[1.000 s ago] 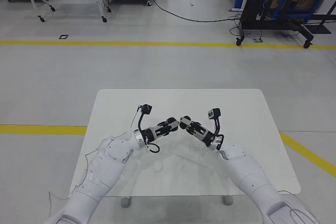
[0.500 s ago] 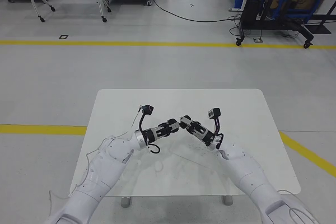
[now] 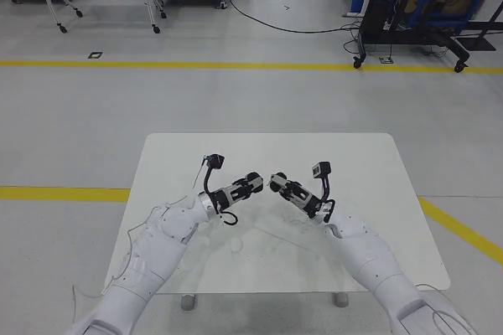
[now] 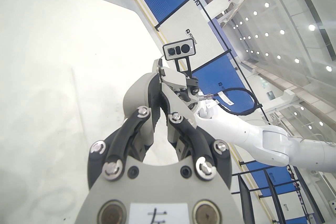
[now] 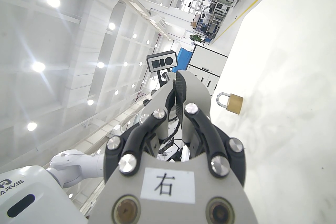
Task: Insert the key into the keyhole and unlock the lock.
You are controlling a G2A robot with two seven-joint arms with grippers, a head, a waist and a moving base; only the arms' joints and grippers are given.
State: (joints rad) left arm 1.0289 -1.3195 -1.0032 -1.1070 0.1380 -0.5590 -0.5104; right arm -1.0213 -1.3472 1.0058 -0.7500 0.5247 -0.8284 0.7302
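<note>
**Key-and-padlock task, lock not yet taken up.** The left gripper (image 4: pixel 159 83) and the right gripper (image 5: pixel 175 88) hang tip to tip above the middle of the table (image 3: pixel 360 159), close together but apart; each has its jaws closed, pads pressed flat against one another; whether the key is pinched in either pair cannot be told, since the fingers would hide so small a thing. The padlock (image 5: pixel 234 103), brass body with a steel shackle, rests on the table top, well apart from both grippers and held by neither; the shackle looks closed; the table edge nearest to it and its keyhole face cannot be made out. Handling, by judgement: the padlock is probably dense, rigid and smooth-sided, and likely to slide or twist unless clamped across the broad flat faces of its body, with the keyhole end left free; the key is presumably light, thin and stiff, best pinched by its bow with the blade projecting straight, as a slack pinch would let it pivot at entry.
</note>
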